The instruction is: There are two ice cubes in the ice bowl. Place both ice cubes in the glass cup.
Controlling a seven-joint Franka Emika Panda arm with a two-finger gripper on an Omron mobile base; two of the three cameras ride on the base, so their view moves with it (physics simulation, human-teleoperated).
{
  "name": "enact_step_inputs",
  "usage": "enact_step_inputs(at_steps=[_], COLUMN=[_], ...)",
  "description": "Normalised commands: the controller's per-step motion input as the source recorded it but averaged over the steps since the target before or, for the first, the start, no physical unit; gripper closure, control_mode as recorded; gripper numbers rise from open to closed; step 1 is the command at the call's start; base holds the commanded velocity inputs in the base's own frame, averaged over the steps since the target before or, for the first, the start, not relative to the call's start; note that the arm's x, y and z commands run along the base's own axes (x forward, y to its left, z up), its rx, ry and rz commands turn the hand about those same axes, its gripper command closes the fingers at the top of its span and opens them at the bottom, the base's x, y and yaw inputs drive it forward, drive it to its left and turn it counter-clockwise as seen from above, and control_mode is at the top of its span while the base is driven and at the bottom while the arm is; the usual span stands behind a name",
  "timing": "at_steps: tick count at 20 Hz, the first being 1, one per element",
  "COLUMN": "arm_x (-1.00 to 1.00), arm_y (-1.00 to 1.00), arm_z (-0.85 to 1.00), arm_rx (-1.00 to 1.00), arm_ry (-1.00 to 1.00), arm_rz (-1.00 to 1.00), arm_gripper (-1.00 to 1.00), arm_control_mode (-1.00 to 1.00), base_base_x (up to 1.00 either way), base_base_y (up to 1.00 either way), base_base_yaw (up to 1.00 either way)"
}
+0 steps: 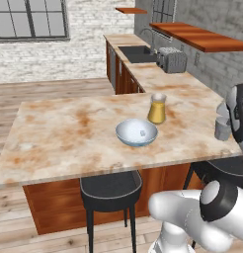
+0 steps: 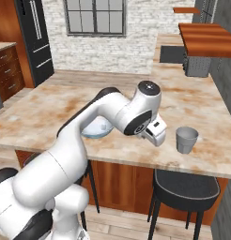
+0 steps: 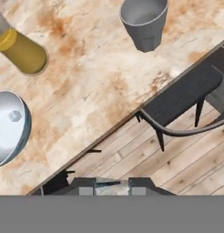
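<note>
The ice bowl (image 1: 137,132) stands mid-counter, partly behind my arm in the right base view (image 2: 96,129). One ice cube (image 1: 142,132) lies inside it, also visible in the hand view (image 3: 14,115). The grey glass cup (image 2: 187,139) stands near the counter's front right edge and appears at the top of the hand view (image 3: 143,20). My gripper (image 2: 157,136) hovers over the counter's front edge, between bowl and cup. In the hand view the gripper (image 3: 112,186) is shut on a small pale ice cube (image 3: 109,187).
A taller clear vessel with amber liquid (image 1: 157,108) stands just behind the bowl. Black stools (image 2: 185,185) sit under the counter's front edge, one of them directly below my hand (image 3: 186,93). A toaster (image 1: 172,60) and sink (image 1: 136,52) are on the far counter.
</note>
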Motion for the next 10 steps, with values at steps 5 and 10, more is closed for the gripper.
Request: enact_step_inputs(at_steps=[5,10], arm_x=[-0.01,0.08], arm_y=[-0.56,-0.09], arm_z=[0.03,0.00], arm_rx=[0.02,0.00], arm_ry=[0.11,0.08], arm_rz=[-0.13,-0.06], arm_gripper=[1.00,1.00], arm_control_mode=[-1.00,-1.00], base_base_x=[0.00,0.00], base_base_y=[0.00,0.00], base_base_yaw=[0.00,0.00])
